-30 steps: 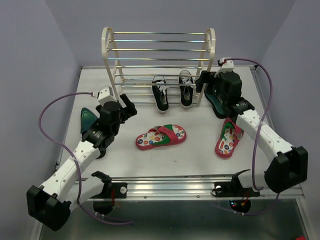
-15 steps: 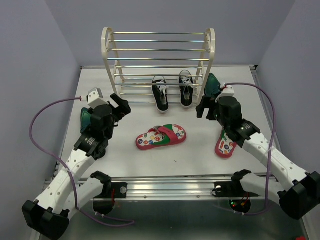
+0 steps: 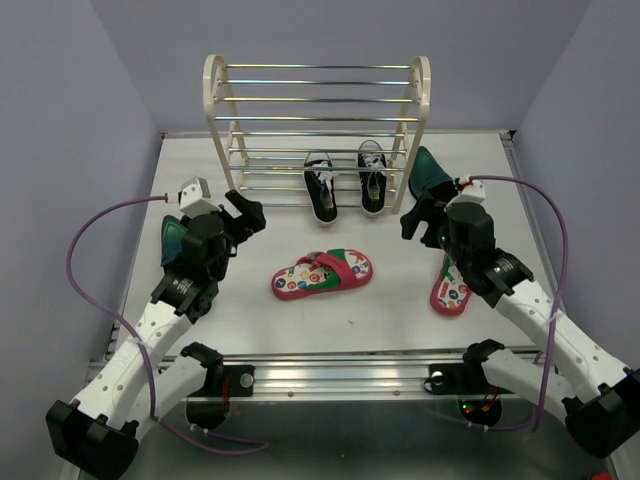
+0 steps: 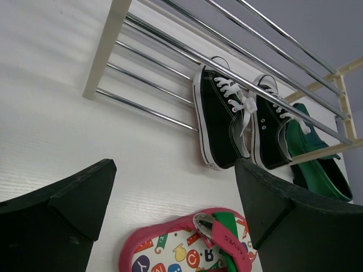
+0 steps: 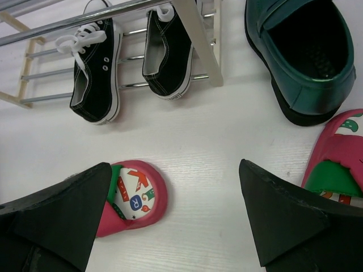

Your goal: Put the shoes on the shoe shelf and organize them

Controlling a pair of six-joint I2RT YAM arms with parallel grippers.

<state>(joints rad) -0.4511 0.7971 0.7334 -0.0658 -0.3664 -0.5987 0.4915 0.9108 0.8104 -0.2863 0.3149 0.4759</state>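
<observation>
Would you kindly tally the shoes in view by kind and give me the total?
Black sneakers: 2
Red flip-flops: 2
Green dress shoes: 2
Total: 6 shoes

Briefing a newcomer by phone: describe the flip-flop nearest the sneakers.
Start at the white shoe shelf at the table's back, with black sneakers on its bottom rods. Just in front lies the flip-flop, crosswise; its twin lies lengthwise by the right arm.
</observation>
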